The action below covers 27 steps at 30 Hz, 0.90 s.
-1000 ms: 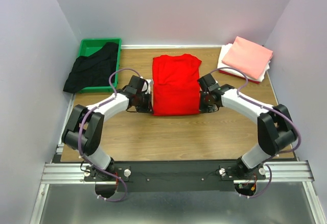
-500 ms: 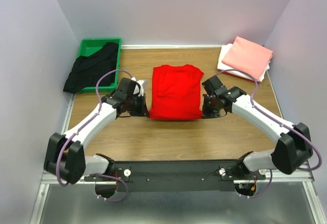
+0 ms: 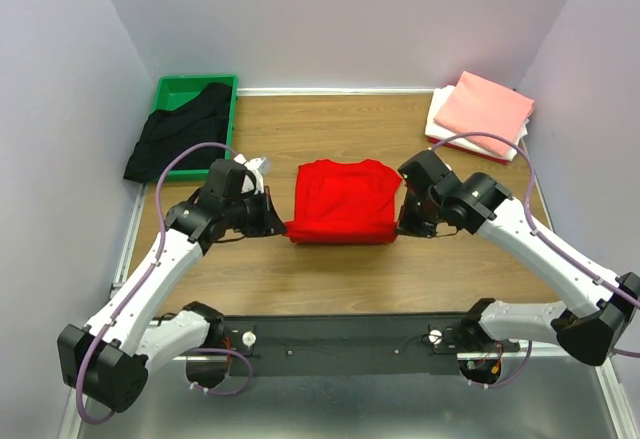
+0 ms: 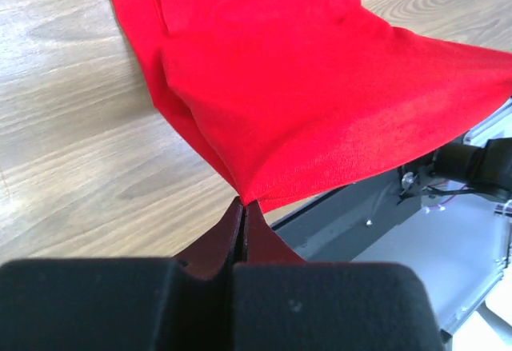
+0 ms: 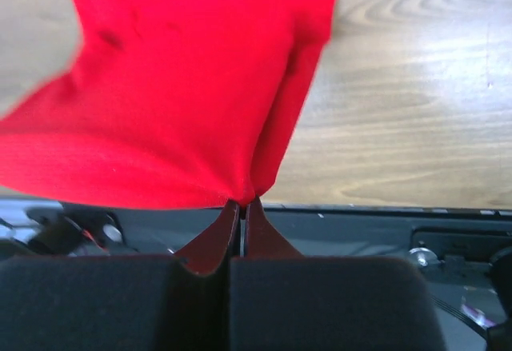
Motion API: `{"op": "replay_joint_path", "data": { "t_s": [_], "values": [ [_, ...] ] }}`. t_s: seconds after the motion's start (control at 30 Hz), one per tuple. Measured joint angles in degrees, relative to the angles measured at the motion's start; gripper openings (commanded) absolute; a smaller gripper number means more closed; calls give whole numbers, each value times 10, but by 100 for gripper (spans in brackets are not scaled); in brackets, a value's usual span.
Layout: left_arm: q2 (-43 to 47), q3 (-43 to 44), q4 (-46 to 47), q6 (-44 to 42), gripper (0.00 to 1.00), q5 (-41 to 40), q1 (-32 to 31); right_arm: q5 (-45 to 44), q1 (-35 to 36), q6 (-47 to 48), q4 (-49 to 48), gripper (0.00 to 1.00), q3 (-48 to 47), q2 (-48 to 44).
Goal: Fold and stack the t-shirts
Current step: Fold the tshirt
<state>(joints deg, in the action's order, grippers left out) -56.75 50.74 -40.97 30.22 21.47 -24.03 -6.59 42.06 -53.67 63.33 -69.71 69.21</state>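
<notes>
The red t-shirt [image 3: 343,199] hangs stretched between both grippers over the middle of the table. My left gripper [image 3: 287,229] is shut on its near left corner, where the red cloth [image 4: 320,87] bunches at the fingertips. My right gripper [image 3: 397,229] is shut on the near right corner of the red cloth [image 5: 184,87]. The shirt's far end, with the collar, still touches the table. A black t-shirt [image 3: 180,134] drapes over the green tray [image 3: 190,89] at the back left. A folded salmon-pink t-shirt [image 3: 485,111] lies on a folded white one [image 3: 440,119] at the back right.
Side walls close in the table [image 3: 320,279] on left and right. The black base rail [image 3: 330,344] runs along the near edge, with both arm bases on it.
Both grippers have lifted and pulled the red shirt's near edge toward the table's front; the shirt has slid nearer and looks shorter from above. Both arms have risen and drawn back.
</notes>
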Motion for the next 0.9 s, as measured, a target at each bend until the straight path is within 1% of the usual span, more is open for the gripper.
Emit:
{"op": "replay_joint_path", "data": {
  "t_s": [0.23, 0.6, 0.73, 0.9],
  "values": [
    [-23, 28, 11, 17, 0, 0, 0, -89, 0, -33, 3, 0, -43, 14],
    [-107, 71, 61, 20, 0, -2, 0, -197, 0, -49, -1, 0, -55, 58],
    [-135, 81, 80, 17, 0, -2, 1, -221, -8, -45, -10, 0, -62, 78],
    [-170, 94, 96, 7, 0, -1, 8, -226, -36, -28, -32, 1, -75, 113]
  ]
}}
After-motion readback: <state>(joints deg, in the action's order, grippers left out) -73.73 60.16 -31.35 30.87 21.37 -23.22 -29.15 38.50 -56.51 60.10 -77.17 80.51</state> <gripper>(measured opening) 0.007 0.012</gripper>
